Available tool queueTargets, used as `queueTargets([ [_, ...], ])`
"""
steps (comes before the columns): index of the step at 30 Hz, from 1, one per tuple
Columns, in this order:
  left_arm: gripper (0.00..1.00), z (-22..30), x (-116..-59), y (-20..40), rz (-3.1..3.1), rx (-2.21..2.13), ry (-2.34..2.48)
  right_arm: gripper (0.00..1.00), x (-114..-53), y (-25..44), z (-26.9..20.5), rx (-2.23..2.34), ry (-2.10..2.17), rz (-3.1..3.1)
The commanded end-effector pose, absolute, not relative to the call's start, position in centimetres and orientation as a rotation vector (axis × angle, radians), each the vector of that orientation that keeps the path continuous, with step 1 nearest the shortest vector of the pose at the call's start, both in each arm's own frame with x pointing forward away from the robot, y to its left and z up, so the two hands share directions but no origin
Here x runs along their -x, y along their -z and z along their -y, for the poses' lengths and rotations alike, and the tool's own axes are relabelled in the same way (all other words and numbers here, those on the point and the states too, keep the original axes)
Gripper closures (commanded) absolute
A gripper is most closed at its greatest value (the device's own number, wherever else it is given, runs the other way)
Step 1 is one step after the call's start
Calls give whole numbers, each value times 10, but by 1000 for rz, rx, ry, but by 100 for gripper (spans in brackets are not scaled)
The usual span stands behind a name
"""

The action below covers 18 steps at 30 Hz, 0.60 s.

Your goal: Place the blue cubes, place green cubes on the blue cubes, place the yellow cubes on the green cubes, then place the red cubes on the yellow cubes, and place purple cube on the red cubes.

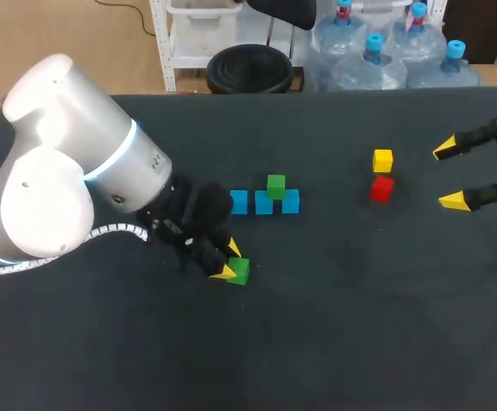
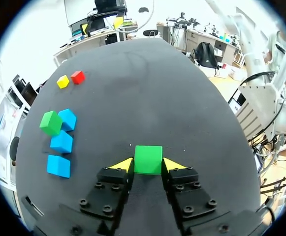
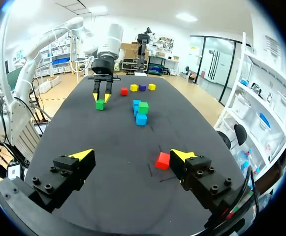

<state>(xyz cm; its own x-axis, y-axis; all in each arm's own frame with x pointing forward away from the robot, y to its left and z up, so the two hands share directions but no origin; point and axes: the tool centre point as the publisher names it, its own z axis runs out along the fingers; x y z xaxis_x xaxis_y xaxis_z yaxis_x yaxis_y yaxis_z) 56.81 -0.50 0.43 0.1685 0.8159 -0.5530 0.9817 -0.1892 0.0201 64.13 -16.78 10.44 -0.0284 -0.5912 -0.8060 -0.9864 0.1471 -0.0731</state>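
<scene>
Three blue cubes (image 1: pixel 263 203) sit in a tight row mid-table in the head view. A stacked green cube (image 1: pixel 275 185) is perched on top, straddling the two nearer my right. Closer to the camera, the left gripper (image 1: pixel 228 261) is low over the table (image 1: pixel 359 325), pinching a second green cube (image 1: pixel 240 271). Over on my right, a yellow cube (image 1: pixel 382 159) and a red cube (image 1: pixel 381 188) lie just beside each other, yellow the farther one. The right gripper (image 1: pixel 450 174) hangs near them, fingers spread wide with nothing between.

Now the left wrist view: the second green cube sits squarely between the yellow tips, both pressed against its sides. Ahead and off to one side runs the blue row with its green topper, and beyond it the yellow and red pair.

On to the right wrist view: the fingers are far apart, with the red cube just beside one fingertip, ungripped. Across the table, a purple cube (image 3: pixel 142 87) sits between a second yellow cube (image 3: pixel 134 87) and a third yellow cube (image 3: pixel 152 86), with a far red cube (image 3: pixel 124 91) alongside.
</scene>
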Motion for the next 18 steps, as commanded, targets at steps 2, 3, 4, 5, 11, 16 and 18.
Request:
queueTargets([
  [2, 100, 1, -572, -19, -1715, -2066, 597, 0, -642, -104, 167, 1528, -698, -1706],
  [3, 100, 0, -574, -23, -1720, -2059, 593, 0, -642, -104, 167, 1528, -698, -1706],
  [4, 100, -1, -576, -26, -1724, -2055, 587, 0, -642, -104, 167, 1528, -698, -1706],
  [5, 100, -2, -578, -31, -1728, -2047, 582, 0, -642, -104, 167, 1528, -698, -1706],
  [11, 100, -8, -598, -55, -1761, -2014, 538, 0, -642, -104, 167, 1528, -698, -1706],
  [16, 100, -11, -622, -69, -1795, -1972, 502, 0, -642, -104, 167, 1528, -698, -1706],
  [18, 100, -11, -633, -73, -1812, -1954, 481, 0, -642, -104, 167, 1528, -698, -1706],
])
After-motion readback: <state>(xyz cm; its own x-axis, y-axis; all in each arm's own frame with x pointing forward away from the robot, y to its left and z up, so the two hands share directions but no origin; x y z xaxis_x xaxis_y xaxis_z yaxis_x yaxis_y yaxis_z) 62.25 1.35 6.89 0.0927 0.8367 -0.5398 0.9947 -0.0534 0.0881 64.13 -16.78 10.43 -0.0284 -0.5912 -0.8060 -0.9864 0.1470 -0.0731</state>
